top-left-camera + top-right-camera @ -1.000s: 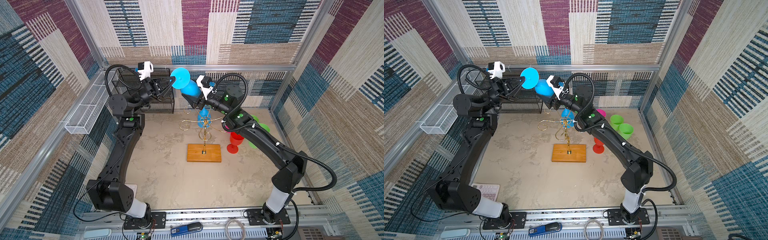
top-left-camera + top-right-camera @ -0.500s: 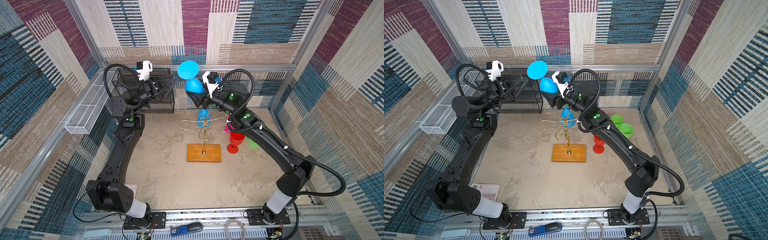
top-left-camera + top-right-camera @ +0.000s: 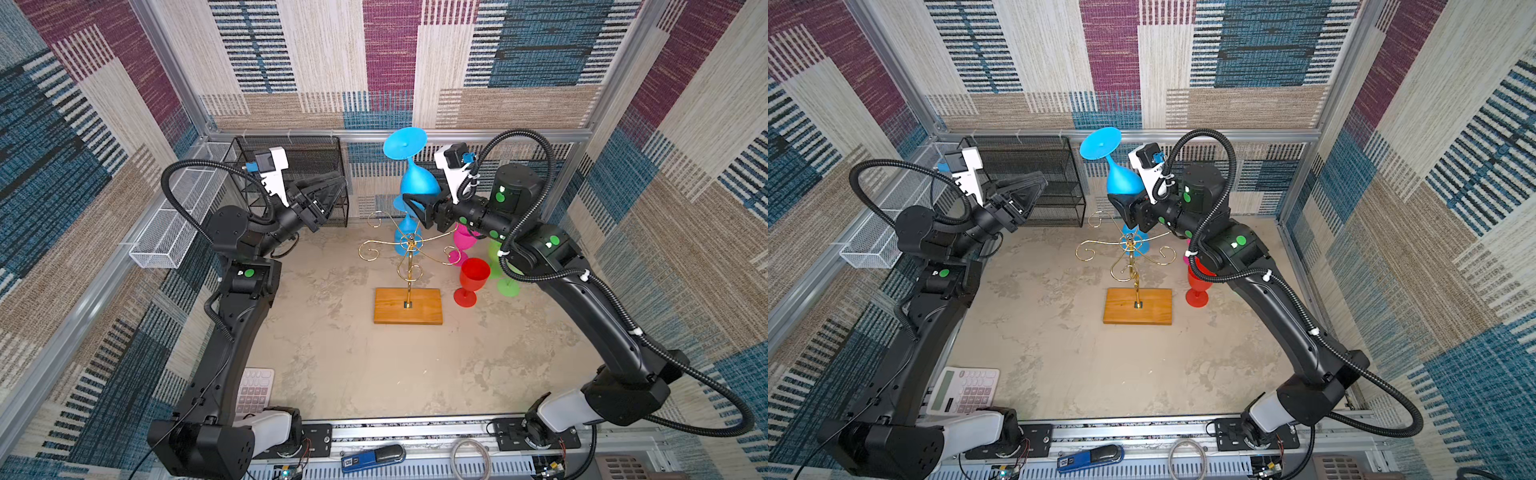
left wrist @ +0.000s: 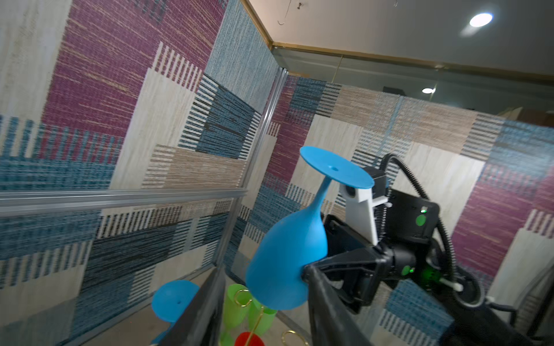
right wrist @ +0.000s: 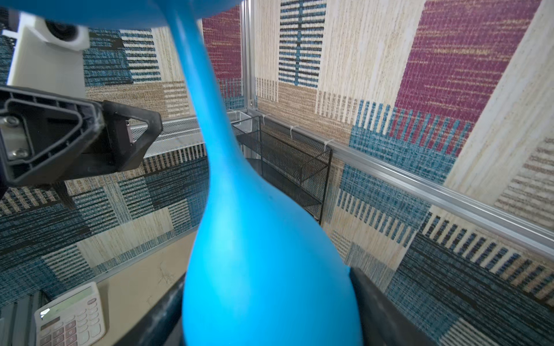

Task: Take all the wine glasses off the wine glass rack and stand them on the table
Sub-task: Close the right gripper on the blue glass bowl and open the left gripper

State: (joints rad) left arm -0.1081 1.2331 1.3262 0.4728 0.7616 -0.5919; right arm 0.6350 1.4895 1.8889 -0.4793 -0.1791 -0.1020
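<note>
The blue wine glass (image 3: 417, 183) hung foot-up, its bowl clamped between the jaws of the right gripper (image 3: 411, 200). It was above the wine glass rack (image 3: 409, 266) and clear of the gold scroll arms. Its foot stood just beside the right wrist camera (image 3: 453, 160). A second blue glass (image 3: 404, 230) showed just behind the rack's top. The left gripper (image 3: 340, 183), jaws apart and empty, hovered well off to the left, in front of the black mesh shelf (image 3: 316, 162). A red glass (image 3: 474, 274), a pink glass (image 3: 463, 240) and a green glass (image 3: 508, 286) crowded the bench (image 3: 353, 365) right of the rack. Open bench lay before the wooden base (image 3: 424, 312).
</note>
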